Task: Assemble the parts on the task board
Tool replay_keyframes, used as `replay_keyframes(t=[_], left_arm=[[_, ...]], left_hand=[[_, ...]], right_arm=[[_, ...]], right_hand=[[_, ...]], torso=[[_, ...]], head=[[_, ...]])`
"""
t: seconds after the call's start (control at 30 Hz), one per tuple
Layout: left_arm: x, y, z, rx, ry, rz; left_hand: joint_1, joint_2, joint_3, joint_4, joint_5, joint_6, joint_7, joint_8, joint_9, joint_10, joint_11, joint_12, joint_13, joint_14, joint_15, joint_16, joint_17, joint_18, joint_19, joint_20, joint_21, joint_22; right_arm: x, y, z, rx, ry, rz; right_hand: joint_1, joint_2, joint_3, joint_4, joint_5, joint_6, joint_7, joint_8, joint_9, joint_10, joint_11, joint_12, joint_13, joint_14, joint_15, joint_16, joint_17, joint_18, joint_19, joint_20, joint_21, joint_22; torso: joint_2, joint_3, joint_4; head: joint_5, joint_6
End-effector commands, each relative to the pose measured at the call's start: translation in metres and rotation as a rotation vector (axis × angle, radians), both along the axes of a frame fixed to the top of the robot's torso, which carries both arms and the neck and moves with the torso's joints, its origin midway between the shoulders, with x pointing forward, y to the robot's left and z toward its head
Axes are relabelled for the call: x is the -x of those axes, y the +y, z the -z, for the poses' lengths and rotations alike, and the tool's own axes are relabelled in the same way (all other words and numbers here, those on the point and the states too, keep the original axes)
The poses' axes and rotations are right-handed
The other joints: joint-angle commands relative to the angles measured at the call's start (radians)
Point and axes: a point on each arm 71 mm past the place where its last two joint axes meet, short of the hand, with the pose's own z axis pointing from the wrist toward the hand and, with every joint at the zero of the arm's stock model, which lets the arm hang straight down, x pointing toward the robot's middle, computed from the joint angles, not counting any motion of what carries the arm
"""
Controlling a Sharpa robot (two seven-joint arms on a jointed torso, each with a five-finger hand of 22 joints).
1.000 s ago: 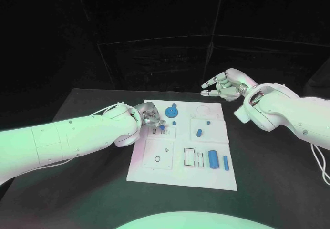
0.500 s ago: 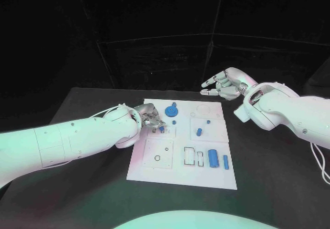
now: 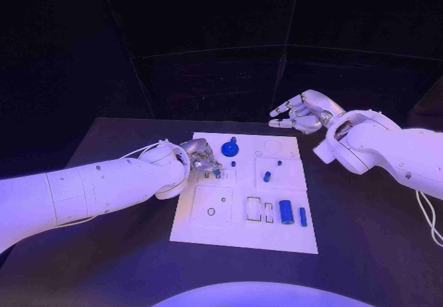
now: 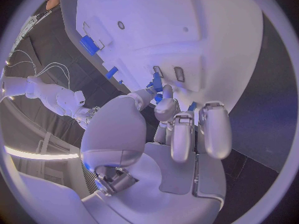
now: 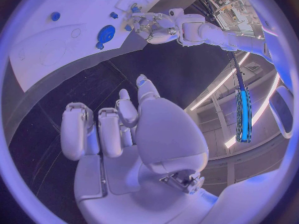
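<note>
Nearest the robot, along the near edge of the white rectangular task board (image 3: 242, 240), a fat blue cylinder part (image 3: 286, 213) lies flat, with a thin blue bar part (image 3: 303, 217) just beside it on the right. Left of the cylinder sit 2 dark-outlined rectangular slots (image 3: 258, 210), and further left a small ring mark on a raised square panel.

Moving up the board, the left hand (image 3: 201, 160) is down over the left edge at mid-board, fingers bunched together, pinching a small blue peg part (image 3: 216, 171) between thumb and fingertip right above 2 little rectangular holes; the left wrist view shows the peg (image 4: 156, 82) gripped at the fingertips, hovering just off the white surface. To its right stand a short blue pin part (image 3: 267, 176) and a tiny blue stud (image 3: 279, 163).

Further back, a round blue gear-like disc part (image 3: 230, 150) sits near the far left corner of the board.

Beyond the far right corner, the right hand (image 3: 300, 114) hangs above the black table (image 3: 369, 243), well apart from the board, holding nothing, its fingers loosely curled yet apart.
</note>
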Motion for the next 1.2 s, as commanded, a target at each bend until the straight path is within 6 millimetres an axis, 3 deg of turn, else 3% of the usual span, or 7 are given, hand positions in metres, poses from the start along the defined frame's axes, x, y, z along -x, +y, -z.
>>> replay_keyframes(t=[0.03, 0.57, 1.2], left_arm=[[0.0007, -0.0016, -0.0002, 0.002, -0.012, 0.008], [0.0010, -0.0001, -0.0010, 0.013, -0.027, -0.002], [0.0006, 0.0017, -0.0022, 0.022, -0.043, -0.015]], left_hand=[[-0.001, -0.009, 0.156, -0.151, 0.000, 0.009, 0.002, 0.000, 0.001, 0.007, 0.000, 0.008, 0.003, 0.104, 0.002, 0.003, 0.263, -0.015, 0.008, 0.000, 0.006, 0.002], [-0.039, -0.042, 0.063, -0.115, -0.005, 0.050, -0.016, -0.013, -0.006, 0.012, -0.014, 0.018, 0.012, 0.104, -0.011, 0.003, 0.263, -0.017, 0.011, -0.012, 0.009, 0.009], [-0.054, -0.042, -0.008, -0.086, -0.004, 0.058, -0.018, -0.015, -0.001, 0.014, -0.016, 0.020, 0.014, 0.104, -0.013, 0.003, 0.263, -0.017, 0.013, -0.015, 0.009, 0.013]], right_arm=[[-0.0001, 0.0015, -0.0018, -0.003, -0.011, -0.011], [-0.0006, 0.0012, -0.0015, -0.002, -0.011, -0.011], [-0.0010, 0.0008, -0.0015, -0.002, -0.012, -0.009]], right_hand=[[0.000, 0.011, -0.007, 0.000, 0.004, 0.003, -0.003, 0.006, 0.000, -0.007, -0.001, -0.003, -0.001, 0.049, -0.004, -0.003, 0.000, 0.017, -0.007, -0.001, -0.005, 0.000], [0.000, 0.012, -0.008, 0.001, 0.005, 0.003, -0.003, 0.006, 0.000, -0.007, -0.001, -0.004, -0.002, 0.049, -0.004, -0.003, -0.001, 0.017, -0.008, -0.001, -0.006, -0.002], [0.000, 0.012, -0.008, 0.001, 0.005, 0.003, -0.003, 0.006, 0.000, -0.007, -0.001, -0.004, -0.002, 0.049, -0.004, -0.003, -0.001, 0.017, -0.008, -0.001, -0.006, -0.002]], torso=[[0.001, 0.0000, -0.0003], [0.000, -0.0004, 0.0006], [0.000, -0.0006, 0.0000]], head=[[-0.001, -0.001], [-0.004, -0.002], [-0.006, -0.001]])
